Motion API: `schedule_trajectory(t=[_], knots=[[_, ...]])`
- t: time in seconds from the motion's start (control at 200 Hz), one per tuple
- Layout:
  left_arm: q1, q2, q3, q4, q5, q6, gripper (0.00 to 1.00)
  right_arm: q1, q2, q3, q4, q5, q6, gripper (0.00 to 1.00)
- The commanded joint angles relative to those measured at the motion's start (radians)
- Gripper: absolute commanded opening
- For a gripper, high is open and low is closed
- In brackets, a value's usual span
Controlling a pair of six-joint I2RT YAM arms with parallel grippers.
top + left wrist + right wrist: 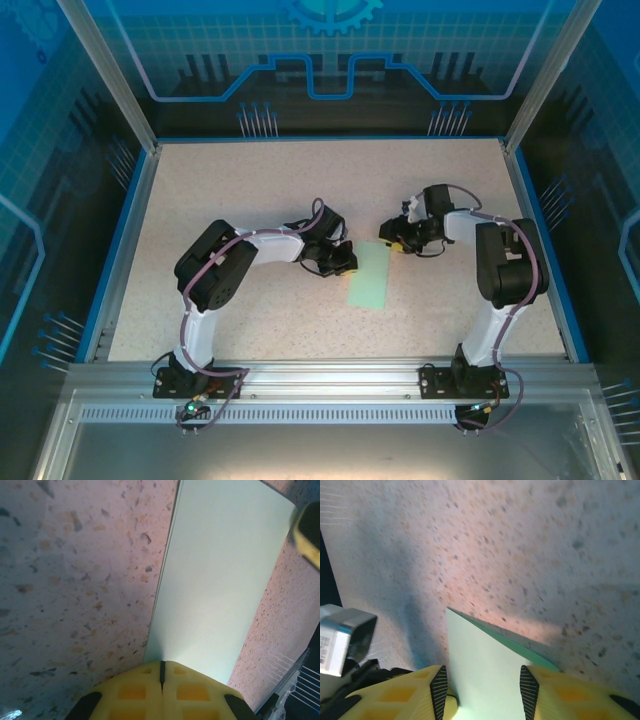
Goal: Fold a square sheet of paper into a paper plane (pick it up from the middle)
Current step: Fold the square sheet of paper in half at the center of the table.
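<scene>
The square sheet of paper [372, 278], pale mint green, lies folded into a long narrow rectangle at the middle of the table; a paper plane is out of view. My left gripper [348, 264] is shut, its yellow tips [161, 672] meeting midway along the left long edge of the paper [220, 580], which stretches away ahead of them. My right gripper [393, 240] is open at the strip's far right corner. There the paper [480, 665] runs between the ribbed pads [439, 690], one pointed corner sticking out ahead, with a darker green layer showing under its right edge.
The speckled beige table [250, 190] is bounded by a blue rim [118, 240] and a metal frame. A tip of the right gripper [307, 530] shows at the edge of the left wrist view. The left arm's grey wrist housing [345, 640] sits close to the right fingers.
</scene>
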State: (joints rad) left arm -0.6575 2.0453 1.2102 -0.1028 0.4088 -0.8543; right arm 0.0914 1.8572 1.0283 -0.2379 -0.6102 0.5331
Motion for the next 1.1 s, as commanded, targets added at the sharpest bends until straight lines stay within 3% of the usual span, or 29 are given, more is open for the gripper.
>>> schedule_trajectory(t=[0.0, 0.425, 0.815, 1.095], knots=[[-0.013, 0.035, -0.013, -0.113, -0.036, 0.023, 0.00, -0.024, 0.002, 0.032, -0.025, -0.018, -0.004, 0.46], [-0.013, 0.030, -0.012, -0.118, -0.036, 0.026, 0.00, -0.023, 0.068, -0.008, -0.007, 0.024, 0.012, 0.46], [-0.014, 0.026, -0.018, -0.117, -0.036, 0.029, 0.00, -0.023, -0.102, -0.018, -0.040, -0.015, -0.001, 0.47], [-0.014, 0.023, -0.017, -0.113, -0.035, 0.026, 0.01, -0.014, 0.003, -0.030, 0.021, -0.036, 0.031, 0.46]])
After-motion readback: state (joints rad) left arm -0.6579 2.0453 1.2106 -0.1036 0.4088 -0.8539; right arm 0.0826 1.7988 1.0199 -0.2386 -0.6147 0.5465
